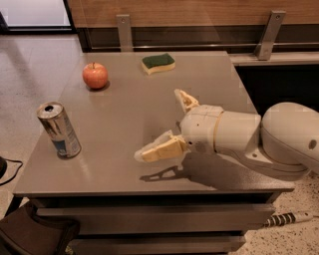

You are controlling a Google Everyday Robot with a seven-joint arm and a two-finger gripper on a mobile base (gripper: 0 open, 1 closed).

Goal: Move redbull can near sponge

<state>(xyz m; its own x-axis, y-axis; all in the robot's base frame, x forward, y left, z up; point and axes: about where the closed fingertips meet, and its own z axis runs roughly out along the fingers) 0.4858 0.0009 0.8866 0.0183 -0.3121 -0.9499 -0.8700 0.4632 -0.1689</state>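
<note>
Claw (169,124) hangs released over the desk (124,99) mid-frame, well right of the can (59,130) at left. Best to straddle that tall can squarely at mid-height, lest it tip.

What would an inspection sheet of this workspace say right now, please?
Surface: grey table, smooth top.
Job's things: can upright near the front left corner; sponge at the far edge, green side up, well apart from the can.
Clutter: apple at the far left.
Grippers: gripper open over the table, right of centre, holding nothing.
Cables: black cable on the floor, left; striped cord lower right.
Surroundings: wooden wall, tiled floor.
</note>
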